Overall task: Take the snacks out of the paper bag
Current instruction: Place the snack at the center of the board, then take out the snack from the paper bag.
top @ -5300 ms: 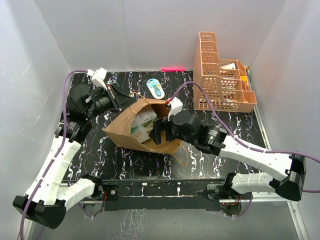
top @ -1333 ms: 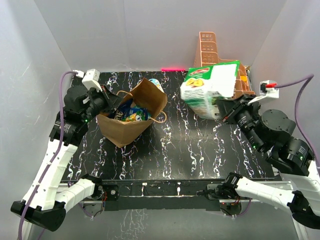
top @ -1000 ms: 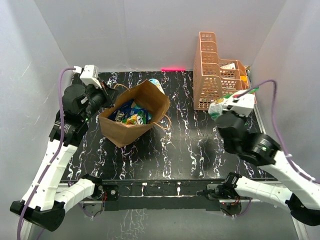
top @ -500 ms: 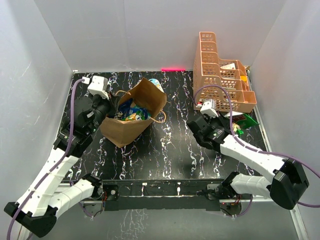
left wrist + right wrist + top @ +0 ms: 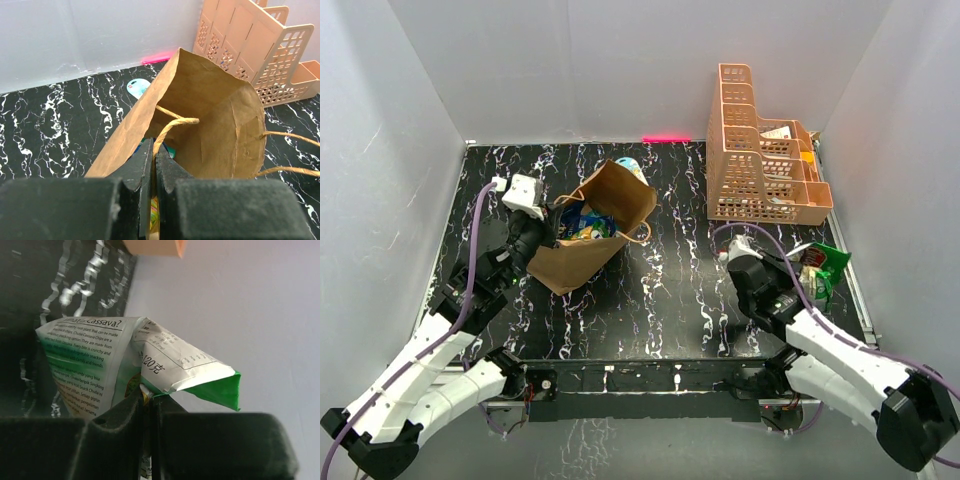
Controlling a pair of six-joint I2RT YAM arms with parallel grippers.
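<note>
The brown paper bag [image 5: 582, 255] stands left of centre with its mouth open upward, and blue and teal snacks [image 5: 584, 226] show inside. My left gripper [image 5: 550, 233] is shut on the bag's twisted handle [image 5: 175, 122], which comes out between the jaws [image 5: 153, 151]. A green-and-white Chuba packet [image 5: 823, 268] is low at the table's right edge. My right gripper [image 5: 799, 279] is shut on its folded top corner, seen close in the right wrist view [image 5: 149, 396] with the packet [image 5: 95, 360] above the jaws.
An orange lattice basket [image 5: 760, 150] stands at the back right, also visible from the left wrist [image 5: 260, 45]. A small blue-white oval object [image 5: 629, 165] lies just behind the bag. Grey walls enclose the black marbled table [image 5: 670, 290] on three sides.
The right arm swung down from the bag to the table's right edge, carrying the green-and-white packet. The left gripper kept its hold on the bag handle and shifted slightly nearer.
</note>
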